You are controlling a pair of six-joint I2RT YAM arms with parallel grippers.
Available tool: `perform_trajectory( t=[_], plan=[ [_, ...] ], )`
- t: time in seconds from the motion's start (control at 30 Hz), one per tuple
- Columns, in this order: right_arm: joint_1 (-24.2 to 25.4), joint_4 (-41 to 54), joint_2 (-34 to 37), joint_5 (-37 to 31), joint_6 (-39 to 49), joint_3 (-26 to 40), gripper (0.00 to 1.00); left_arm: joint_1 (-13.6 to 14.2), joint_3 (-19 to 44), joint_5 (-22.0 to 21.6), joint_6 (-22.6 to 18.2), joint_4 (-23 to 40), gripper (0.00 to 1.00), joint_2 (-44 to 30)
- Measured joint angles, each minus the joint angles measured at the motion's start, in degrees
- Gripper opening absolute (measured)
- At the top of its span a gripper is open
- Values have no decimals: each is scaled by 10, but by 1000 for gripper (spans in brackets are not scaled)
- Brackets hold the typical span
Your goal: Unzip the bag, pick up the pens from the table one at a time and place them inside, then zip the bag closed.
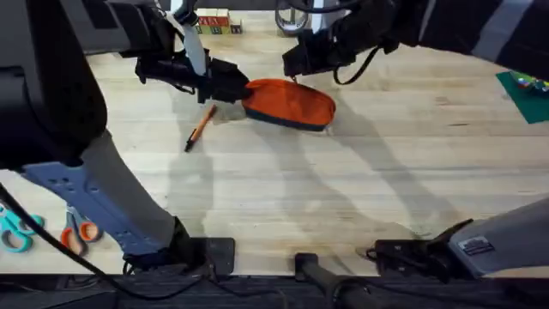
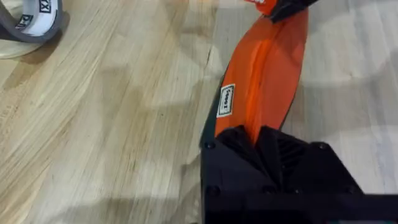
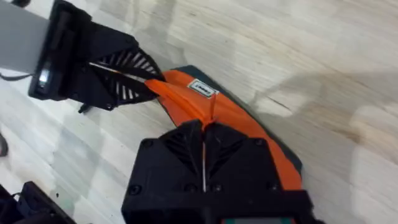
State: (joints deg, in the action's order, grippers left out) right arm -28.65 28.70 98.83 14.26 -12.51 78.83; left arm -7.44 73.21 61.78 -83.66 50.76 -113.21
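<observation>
Both tools clamp the bag (image 1: pixel 289 104), left tool (image 3: pixel 152 84) its end, right tool (image 3: pixel 204 134) its zipper; overhead adds the pen (image 1: pixel 199 127)

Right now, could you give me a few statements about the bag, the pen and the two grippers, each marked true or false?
1. The left gripper is shut on one end of the bag. True.
2. The pen is inside the bag. False: it lies on the table beside the bag.
3. The right gripper is shut on the bag. True.
4. The scissors lie on top of the bag. False: they lie far from it, near the table's edge.
</observation>
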Motion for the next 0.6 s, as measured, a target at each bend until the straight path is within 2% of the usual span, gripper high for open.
perform_trajectory(
  t=[0.6],
  plan=[
    [-50,-70,25,-10,4,0,31,-1,0,0,0,2,41,0]
  ],
)
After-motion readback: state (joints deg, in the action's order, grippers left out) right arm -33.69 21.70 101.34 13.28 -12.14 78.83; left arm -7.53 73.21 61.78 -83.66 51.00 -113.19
